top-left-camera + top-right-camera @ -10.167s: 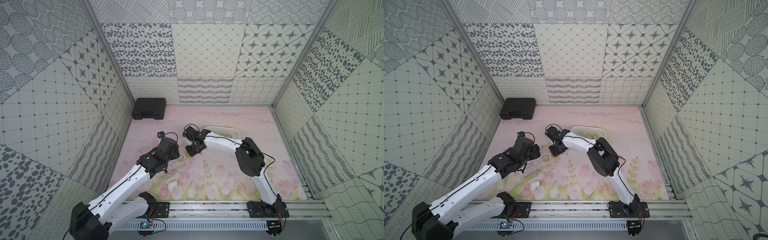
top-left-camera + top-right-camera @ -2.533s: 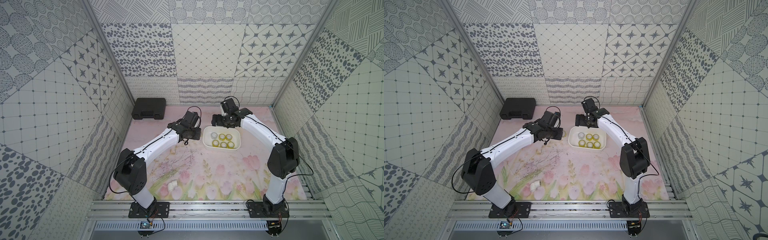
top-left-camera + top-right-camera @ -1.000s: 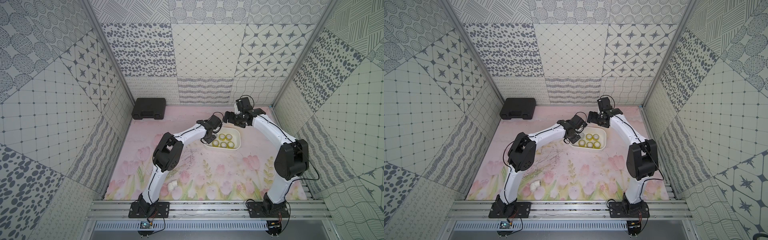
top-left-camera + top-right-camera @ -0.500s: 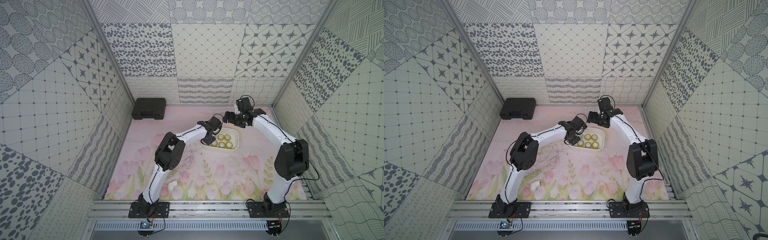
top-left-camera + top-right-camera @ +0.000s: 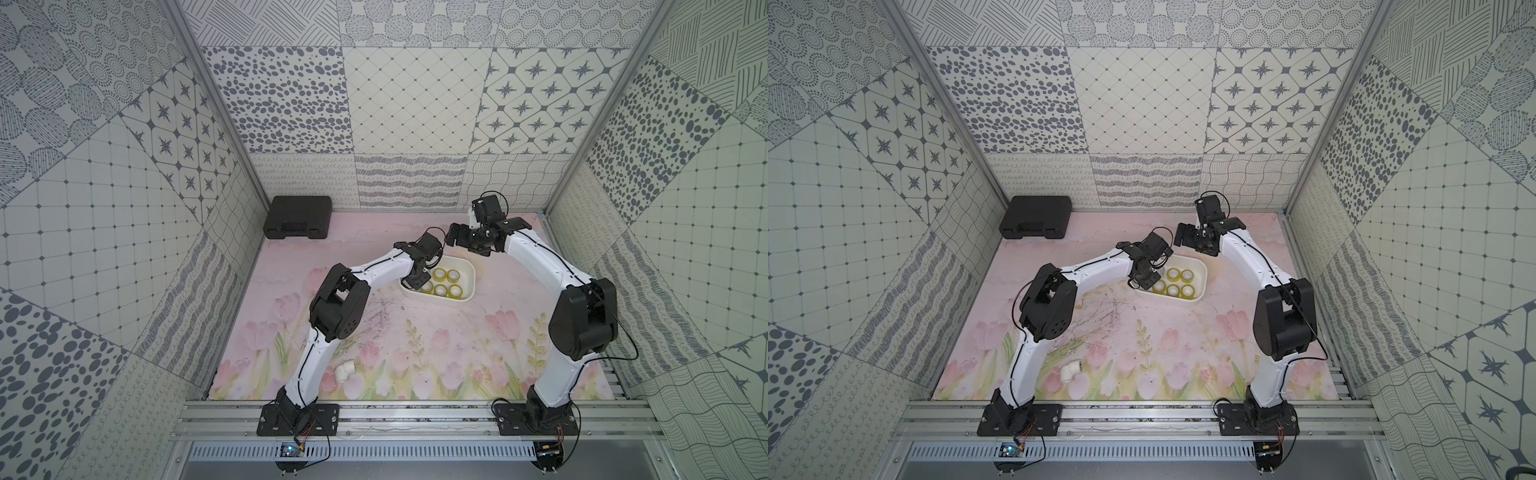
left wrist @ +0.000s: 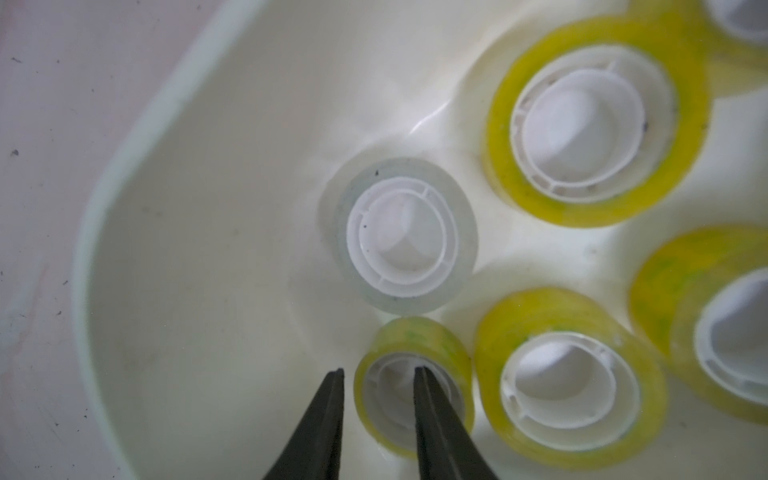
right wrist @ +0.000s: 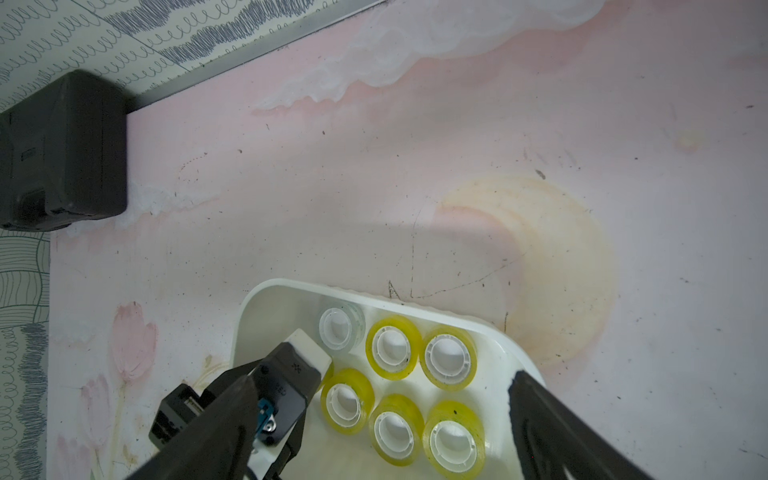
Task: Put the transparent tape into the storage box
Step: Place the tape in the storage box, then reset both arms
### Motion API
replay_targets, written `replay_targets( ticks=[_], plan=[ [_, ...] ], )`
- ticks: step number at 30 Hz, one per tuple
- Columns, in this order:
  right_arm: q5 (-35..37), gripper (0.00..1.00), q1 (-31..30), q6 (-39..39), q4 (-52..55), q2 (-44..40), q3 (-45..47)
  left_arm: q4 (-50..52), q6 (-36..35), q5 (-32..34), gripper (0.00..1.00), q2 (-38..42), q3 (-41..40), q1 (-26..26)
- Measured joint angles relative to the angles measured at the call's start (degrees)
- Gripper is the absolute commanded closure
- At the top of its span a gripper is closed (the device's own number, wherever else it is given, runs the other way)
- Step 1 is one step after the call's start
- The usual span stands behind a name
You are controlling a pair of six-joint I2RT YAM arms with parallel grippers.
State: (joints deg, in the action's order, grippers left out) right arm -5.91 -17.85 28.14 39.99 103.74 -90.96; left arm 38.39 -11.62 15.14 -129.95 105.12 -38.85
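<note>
Far centre of the mat (image 5: 457, 332): white box (image 5: 471, 272), flat on the surface, long side running left to right.

Contents: tape (image 7: 392, 347), seven rolls, all within the box walls. Six lie flat, cores up, in a far row and a near row of three each. Five of these are yellow; one greyish-white roll (image 7: 338, 328) sits at the far left corner. The seventh roll (image 6: 411, 336), yellow and tilted, is at the left end of the near row, just beside the greyish-white roll and a yellow neighbour. Whether it rests on the box floor cannot be told.

Left gripper (image 6: 379, 369): down inside the box's left end, jaws a little apart and straddling the wall of the seventh roll. One finger (image 6: 432, 415) is inside the core; the other is outside, with a thin gap to the tape. Nothing is clamped.

Right gripper (image 7: 382, 382): above the far edge of the box, jaws spread wide, holding nothing.

Far left corner: black case (image 5: 298, 217), by the back wall, well apart from the box.

Near left: white elbow (image 5: 345, 371) on the mat, just beside the left arm.
</note>
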Motion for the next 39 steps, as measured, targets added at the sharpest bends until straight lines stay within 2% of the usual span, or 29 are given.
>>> replay_targets(
  ticks=[7,15,21,25,27,33,39],
  plan=[
    [0.3,0.03,-0.3,0.0,0.0,0.0,0.0,0.0,0.8,0.5,0.58,2.0,-0.2,0.0],
    [1.0,0.03,-0.5,-0.4,0.0,0.0,-0.3,-1.1,2.7,0.6,0.48,8.3,-2.6,0.1],
    [4.2,0.03,-0.5,-2.3,0.3,0.0,-1.7,-2.7,6.1,0.5,0.32,15.9,-7.1,1.2],
    [8.1,0.03,-0.5,-4.3,0.7,-0.1,-1.9,-4.8,9.9,0.2,0.15,22.4,-12.2,2.6],
    [9.8,0.03,-0.5,-4.9,0.7,-0.3,-1.6,-5.6,11.5,0.2,0.01,25.5,-14.7,3.5],
    [13.1,0.04,-0.4,-6.6,-2.6,-5.5,4.8,-8.0,16.9,0.7,0.01,33.9,-22.7,5.9],
    [13.8,0.03,0.7,-8.7,-16.2,-15.8,22.2,-10.6,21.5,2.2,0.01,41.0,-30.6,7.8]
  ],
)
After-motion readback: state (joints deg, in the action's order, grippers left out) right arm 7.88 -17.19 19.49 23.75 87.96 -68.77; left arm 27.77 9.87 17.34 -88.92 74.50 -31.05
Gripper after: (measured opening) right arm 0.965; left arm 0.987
